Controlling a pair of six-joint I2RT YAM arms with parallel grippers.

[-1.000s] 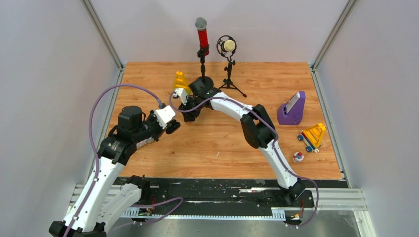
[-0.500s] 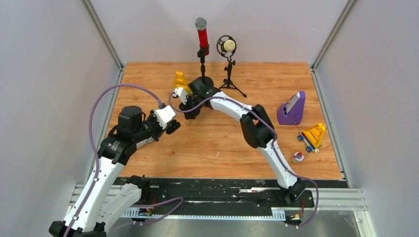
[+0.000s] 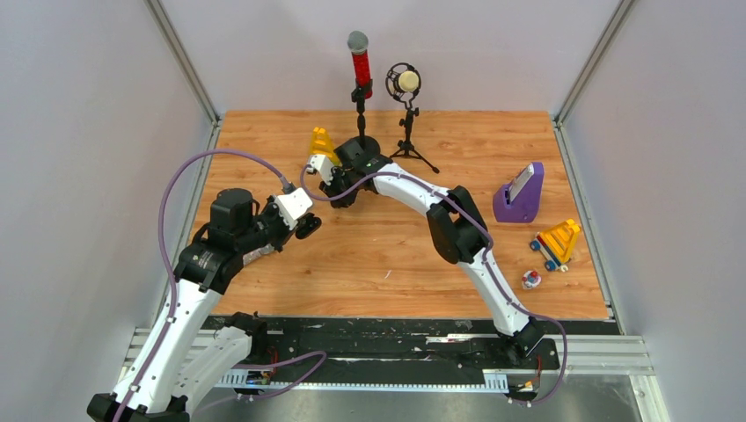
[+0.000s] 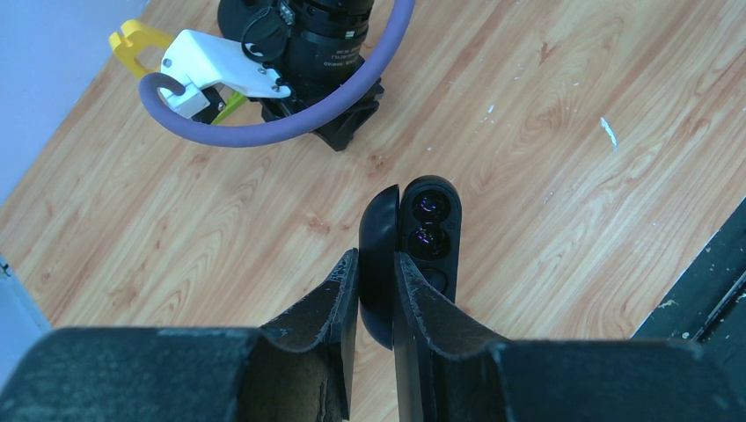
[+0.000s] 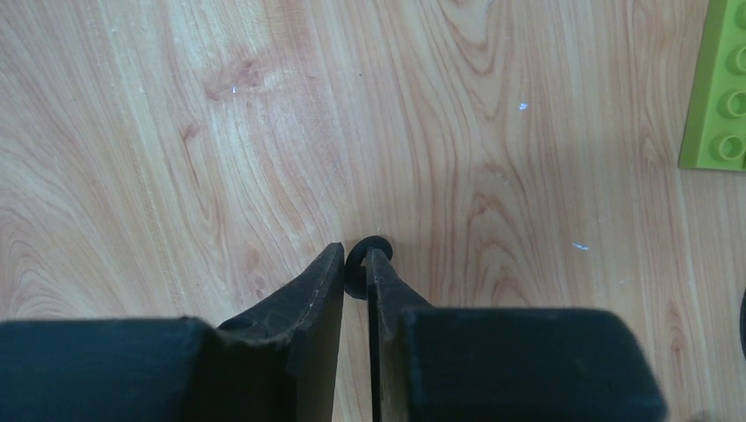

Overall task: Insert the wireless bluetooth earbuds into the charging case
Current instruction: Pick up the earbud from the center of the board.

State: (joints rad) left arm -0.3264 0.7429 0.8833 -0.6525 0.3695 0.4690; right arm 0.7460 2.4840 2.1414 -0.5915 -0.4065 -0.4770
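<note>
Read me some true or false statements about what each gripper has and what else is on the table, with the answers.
1. The left gripper holds the open case. True.
2. The right gripper is open and empty. False: it is shut on a small black earbud.
3. A green brick shows in the right wrist view. True.
4. The red microphone lies flat. False: it stands upright.
</note>
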